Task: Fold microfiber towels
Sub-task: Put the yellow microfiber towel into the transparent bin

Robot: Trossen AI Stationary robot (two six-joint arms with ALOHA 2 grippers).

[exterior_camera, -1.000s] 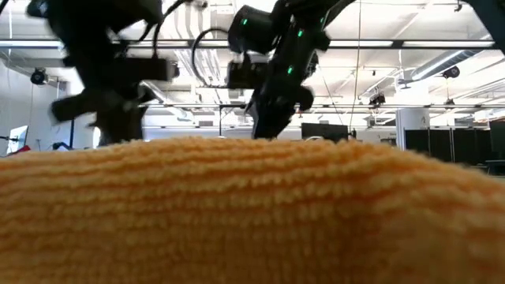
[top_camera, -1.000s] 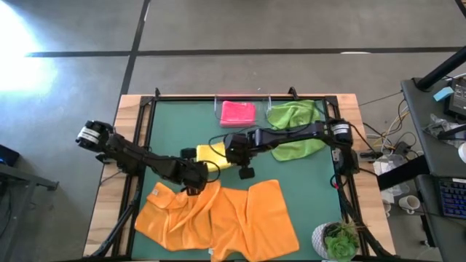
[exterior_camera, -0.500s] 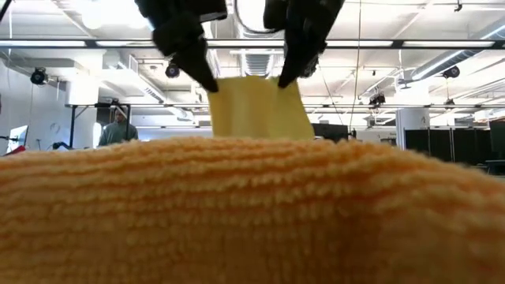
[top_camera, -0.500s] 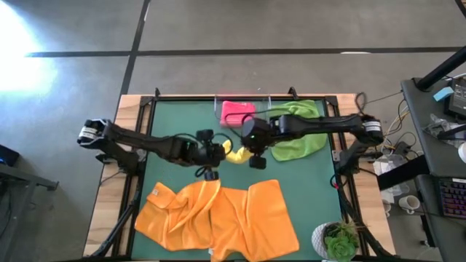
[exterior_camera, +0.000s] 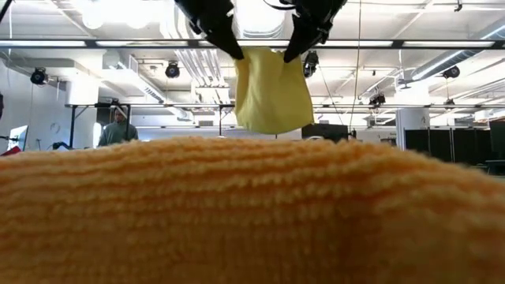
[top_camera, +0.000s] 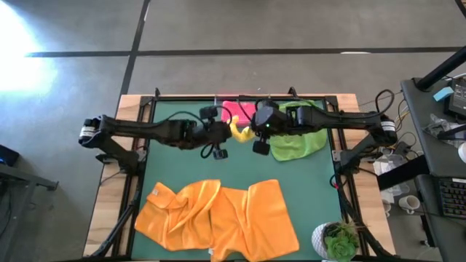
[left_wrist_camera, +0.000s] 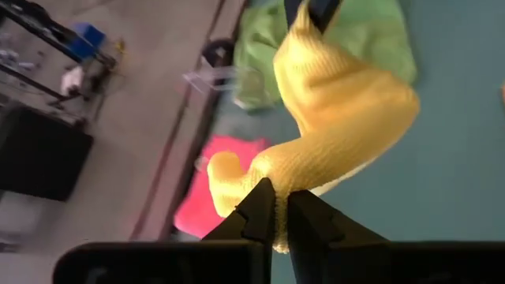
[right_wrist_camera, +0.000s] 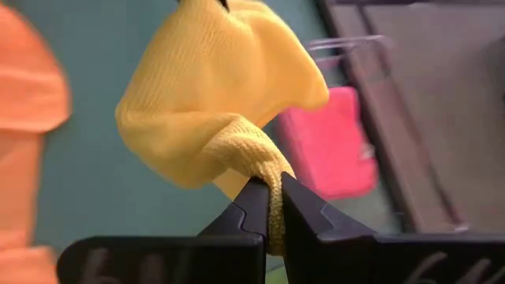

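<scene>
**Yellow towel lifted between both grippers**

The yellow towel (exterior_camera: 271, 91) hangs upper centre in the low view, long axis vertical, top corners pinched by the closed left gripper (top_camera: 231, 130) and closed right gripper (top_camera: 253, 132). Half a second ago it hung lower, partly behind the orange towels (top_camera: 218, 222). Pink towel (top_camera: 234, 110) and green towel (top_camera: 300, 135) lie behind.

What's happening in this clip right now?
Both arms hold the yellow towel up in the air between them, the left hand and right hand each pinching a top corner. It hangs above the far part of the green mat, near the pink towel and green towel. The orange towels lie crumpled, unfolded, at the near edge.
</scene>
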